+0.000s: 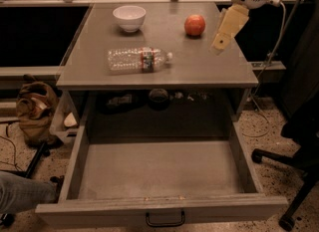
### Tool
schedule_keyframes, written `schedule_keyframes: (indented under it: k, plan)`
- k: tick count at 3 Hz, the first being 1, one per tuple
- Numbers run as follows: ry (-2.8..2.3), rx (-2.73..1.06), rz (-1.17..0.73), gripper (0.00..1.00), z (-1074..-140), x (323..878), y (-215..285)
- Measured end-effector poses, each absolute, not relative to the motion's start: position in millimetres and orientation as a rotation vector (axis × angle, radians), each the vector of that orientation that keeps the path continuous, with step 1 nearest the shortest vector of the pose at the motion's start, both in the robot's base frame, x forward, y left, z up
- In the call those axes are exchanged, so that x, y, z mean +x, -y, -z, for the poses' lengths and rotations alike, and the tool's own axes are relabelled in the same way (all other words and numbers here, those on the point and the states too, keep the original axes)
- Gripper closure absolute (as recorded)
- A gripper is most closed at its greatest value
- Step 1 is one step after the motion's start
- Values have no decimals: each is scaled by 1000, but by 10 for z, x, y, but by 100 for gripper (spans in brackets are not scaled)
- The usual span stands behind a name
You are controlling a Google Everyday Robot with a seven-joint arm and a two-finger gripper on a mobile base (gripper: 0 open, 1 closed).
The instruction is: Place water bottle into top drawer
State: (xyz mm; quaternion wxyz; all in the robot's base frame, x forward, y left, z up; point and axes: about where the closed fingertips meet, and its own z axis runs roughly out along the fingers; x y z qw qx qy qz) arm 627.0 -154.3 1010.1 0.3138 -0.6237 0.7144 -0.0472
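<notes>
The fingers (220,42) of the gripper (218,47) taper downward together, but whether they are parted or closed cannot be told from this angle; they hold nothing and hang above the right part of the tabletop, beside the apple.

The water bottle (138,59) lies on its side near the middle of the grey table (209,71) — white cap pointing right, red-and-green label band toward the cap end. It is well apart from the gripper. Behind it sits 1 white bowl (129,17) at the back left, upright, and 1 red apple (195,25) at the back right, just left of the gripper.

Below the tabletop the top drawer (159,169) is pulled fully out — its flat grey bottom bare, its black handle (165,219) centred on the front panel. A brown bag (36,111) rests on the floor at left, and a black chair base (284,176) stands at right.
</notes>
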Motion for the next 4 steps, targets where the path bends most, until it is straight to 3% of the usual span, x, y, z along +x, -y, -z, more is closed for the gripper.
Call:
schedule_keyframes:
  k: [1,2,4]
  plan:
    - [-1839,-1652,57,0,-10046,6575,1193]
    - [-1839,-1652,57,0,-10046,6575,1193]
    - [-1790,-1749,-193,0,-9257,6884,616]
